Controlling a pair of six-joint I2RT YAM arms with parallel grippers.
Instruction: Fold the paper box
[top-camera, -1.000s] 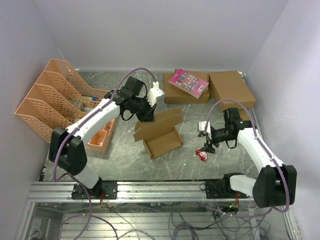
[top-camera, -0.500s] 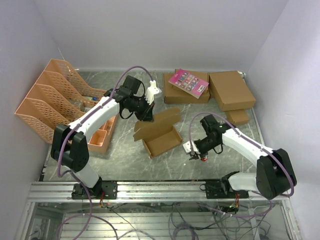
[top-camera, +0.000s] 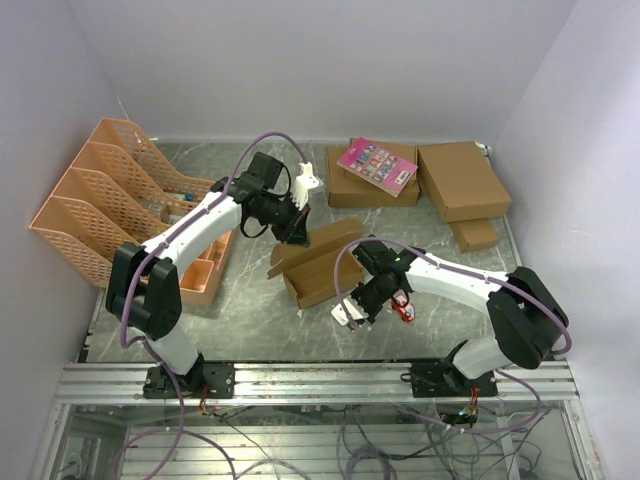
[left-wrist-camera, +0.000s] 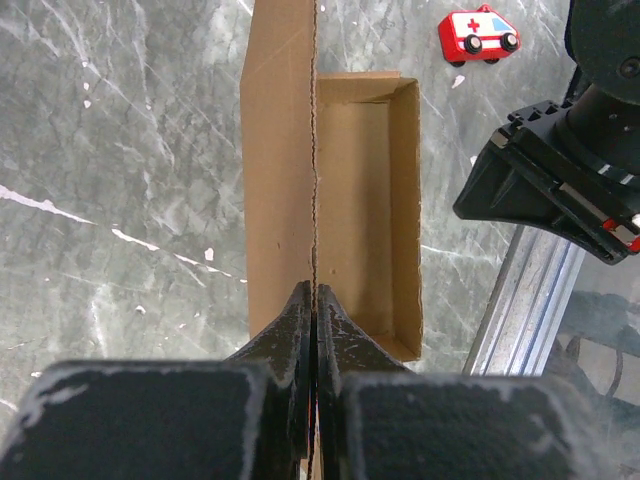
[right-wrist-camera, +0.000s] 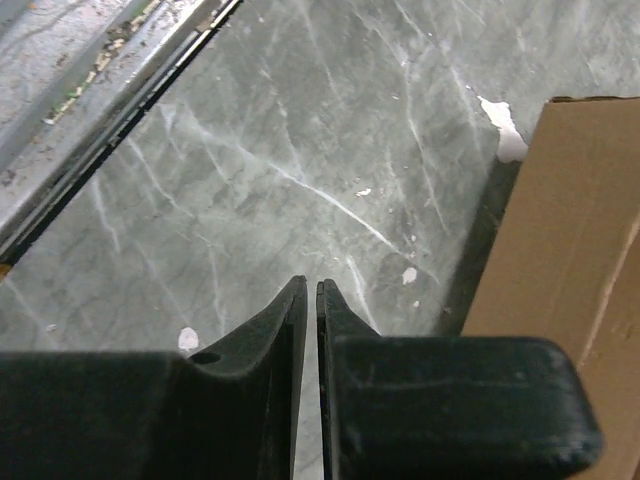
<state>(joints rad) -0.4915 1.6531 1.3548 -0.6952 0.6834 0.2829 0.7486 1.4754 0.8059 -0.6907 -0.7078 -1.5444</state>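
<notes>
The paper box (top-camera: 318, 272) is a small brown cardboard tray at the table's middle, with its lid flap raised. My left gripper (top-camera: 291, 226) is shut on the lid's top edge. The left wrist view shows the thin lid edge (left-wrist-camera: 313, 150) running straight out from between the left gripper's (left-wrist-camera: 315, 292) pressed jaws, with the open tray (left-wrist-camera: 366, 200) to its right. My right gripper (top-camera: 352, 312) hovers low by the box's near right corner. Its jaws stand almost touching with nothing between them (right-wrist-camera: 312, 286), over bare table. A box wall (right-wrist-camera: 570, 250) shows at the right of that view.
A red and white toy ambulance (top-camera: 403, 308) (left-wrist-camera: 478, 35) lies just right of the right gripper. Larger brown boxes (top-camera: 462, 180), one bearing a pink booklet (top-camera: 377, 165), sit at the back. Orange file racks (top-camera: 110, 195) line the left side. The metal rail (top-camera: 300, 378) runs along the near edge.
My right arm swung left from beside the toy ambulance to the box's near right corner, and its jaws closed. The left gripper kept its hold, and the lid stayed raised over the tray.
</notes>
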